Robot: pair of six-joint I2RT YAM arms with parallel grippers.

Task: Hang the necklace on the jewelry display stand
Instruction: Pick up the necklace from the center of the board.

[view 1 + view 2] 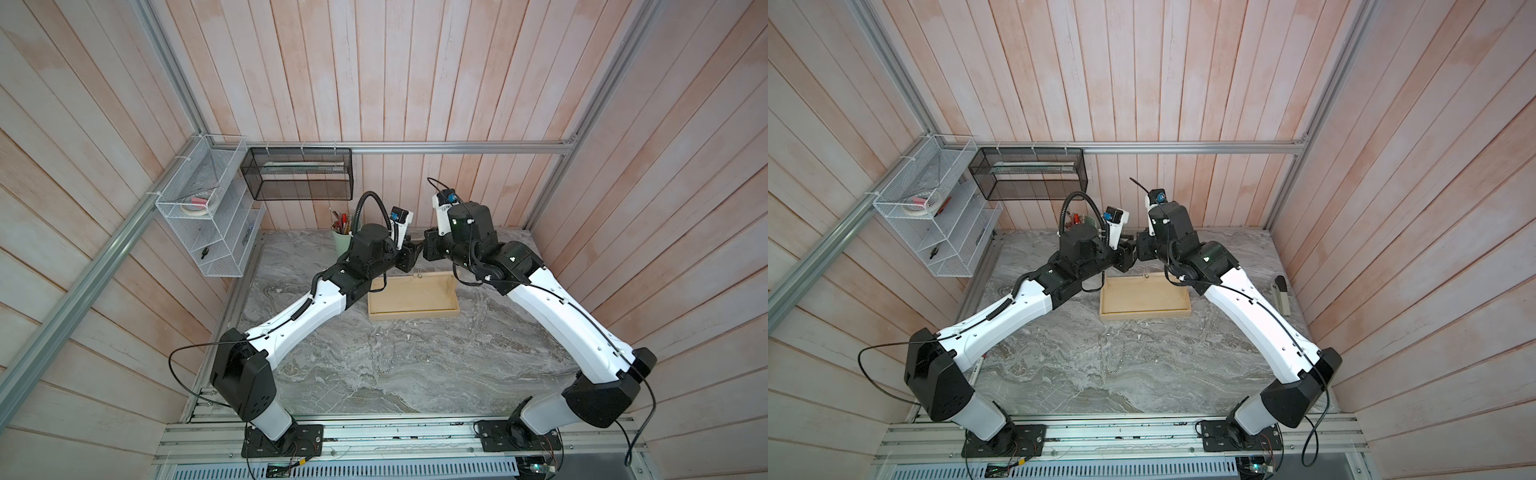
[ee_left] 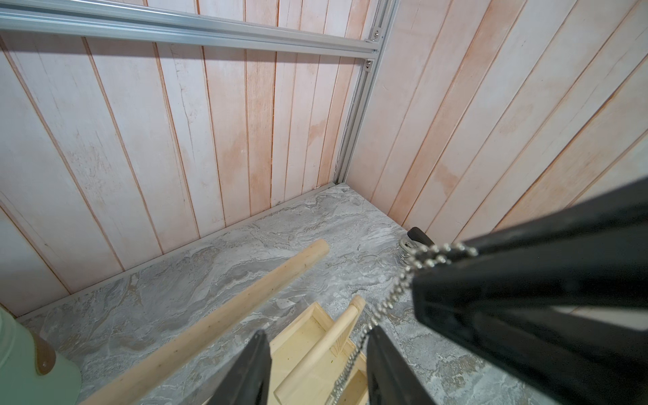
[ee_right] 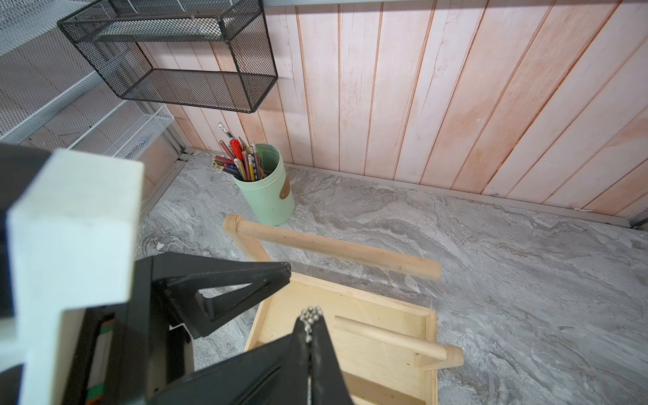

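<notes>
Black-fingered, the right gripper (image 3: 310, 328) is pinched tight on the necklace (image 3: 311, 315). A small bunch of silvery round beads sticks out at its very tip. From that bunch the necklace (image 2: 392, 298) drops as a single thin strand of shiny bead-like links, far finer than the wooden bars.

The strand runs down into the gap of the left gripper (image 2: 317, 331), whose two fingers stand well apart. It passes close along the inner side of one finger (image 2: 382, 364), but whether it touches that finger cannot be told.

Both grippers meet tip to tip above the back edge of the jewelry display stand (image 1: 415, 301), as both top views show. The stand is pale bare wood with a rimmed rectangular tray (image 3: 433, 350). Its upper dowel (image 3: 336, 249) and lower dowel (image 3: 385, 336) carry no chain.

Behind the stand a mint-green pen cup (image 3: 270, 196) full of pencils stands on the grey marble table (image 3: 491, 263), near the planked wall.
</notes>
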